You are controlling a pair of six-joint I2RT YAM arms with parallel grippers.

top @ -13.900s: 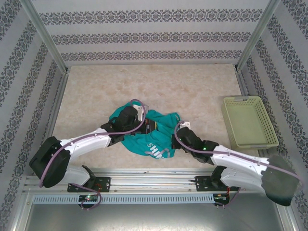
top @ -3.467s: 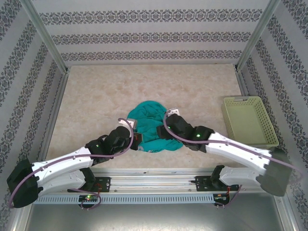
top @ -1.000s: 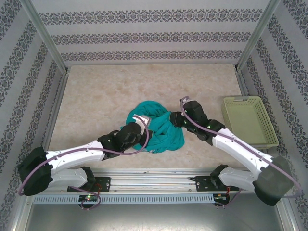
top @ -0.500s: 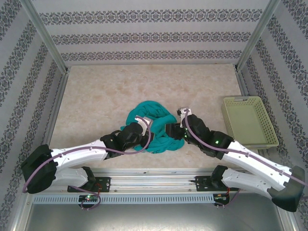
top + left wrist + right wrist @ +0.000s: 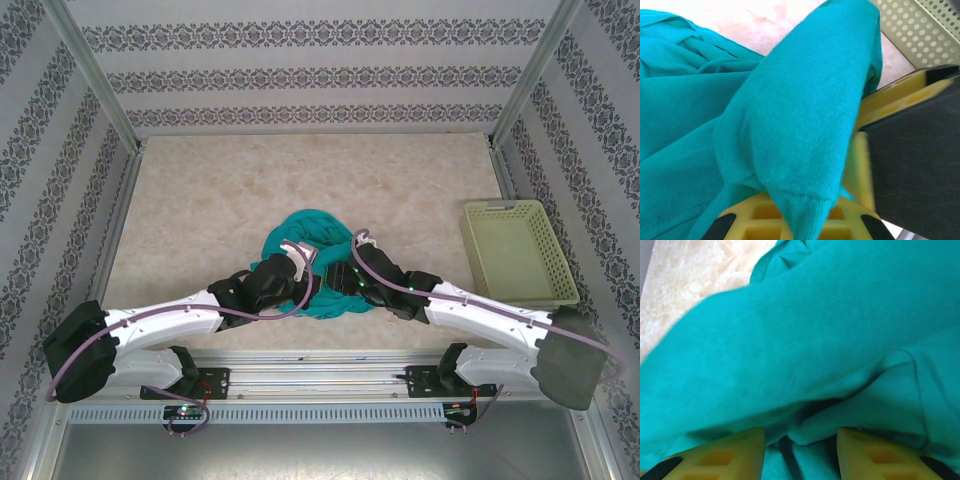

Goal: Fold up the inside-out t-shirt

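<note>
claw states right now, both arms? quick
Left claw: closed, pinching a fold of the t-shirt.
Right claw: open, fingers apart, t-shirt bunched between them.

Both arms extend forward and low, wrists converging. The left hand (image 5: 297,262) is clamped on the t-shirt (image 5: 318,228). The right hand (image 5: 801,440) has its fingers parted.

My right gripper (image 5: 346,283) back from t-shirt (image 5: 315,228) far right side to near right edge; left gripper (image 5: 306,270) still at heap; shirt bunched tighter, white print gone
</note>
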